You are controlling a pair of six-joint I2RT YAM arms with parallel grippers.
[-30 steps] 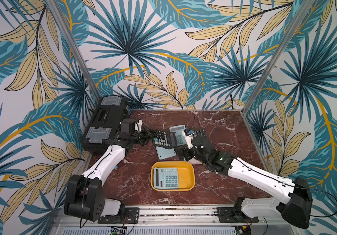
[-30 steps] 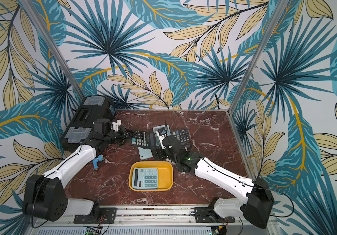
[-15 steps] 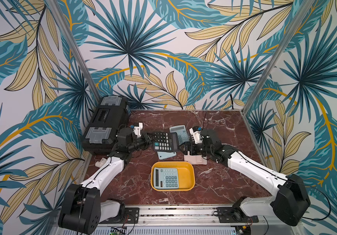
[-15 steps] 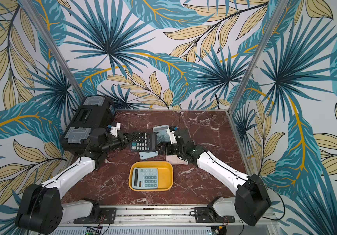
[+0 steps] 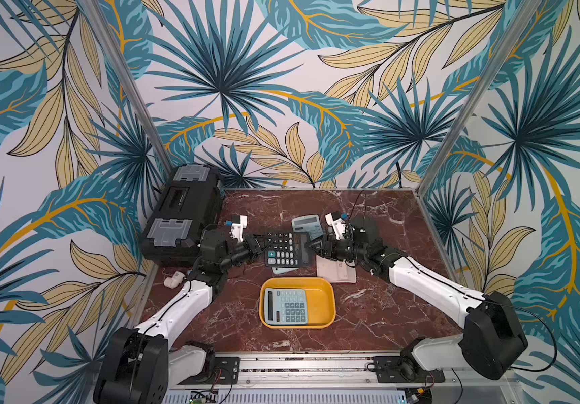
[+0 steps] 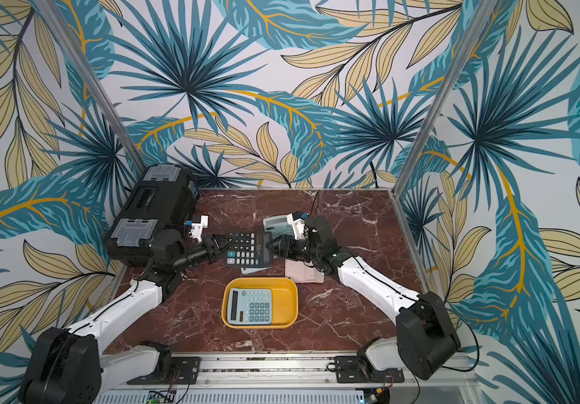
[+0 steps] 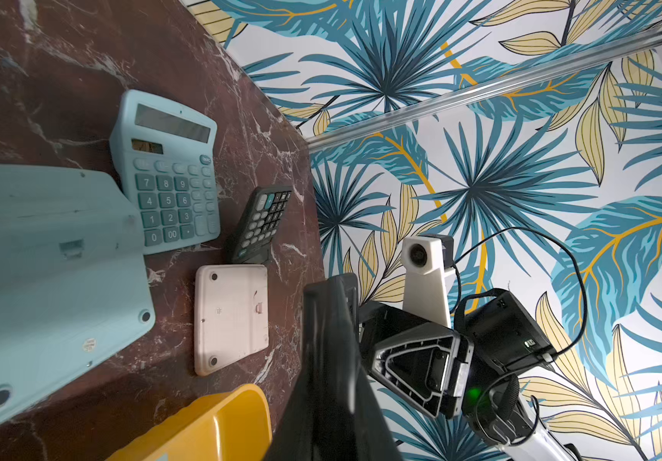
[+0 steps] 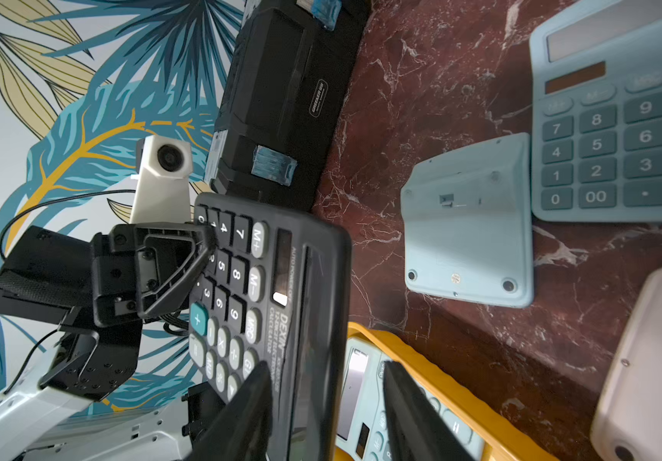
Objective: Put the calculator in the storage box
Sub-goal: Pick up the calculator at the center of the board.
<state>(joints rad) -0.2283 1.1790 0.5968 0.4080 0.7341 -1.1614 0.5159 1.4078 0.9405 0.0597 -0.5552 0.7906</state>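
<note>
A black calculator (image 5: 287, 250) (image 6: 246, 249) hangs in the air above the table, behind the storage box. My left gripper (image 5: 260, 245) (image 6: 220, 245) is shut on its left edge, and the left wrist view shows it edge-on (image 7: 331, 359). My right gripper (image 5: 311, 246) (image 8: 325, 371) is open and straddles the display end of the calculator (image 8: 281, 299). One finger lies against the key face; the other stands off from the back. The storage box (image 5: 323, 297) (image 6: 287, 300) is a yellow tray at front centre, holding a light blue calculator (image 5: 287, 306).
A black toolbox (image 5: 183, 217) fills the back left. On the table lie a face-up blue calculator (image 5: 306, 224), a face-down blue one (image 5: 283, 271) under the held calculator, and a face-down white one (image 5: 337, 273). Another black calculator (image 7: 261, 223) sits to the right of the face-up blue one.
My right gripper has swung up from the table to the black calculator's right end, and its jaws have narrowed around it. The left gripper has kept its hold on the calculator.
</note>
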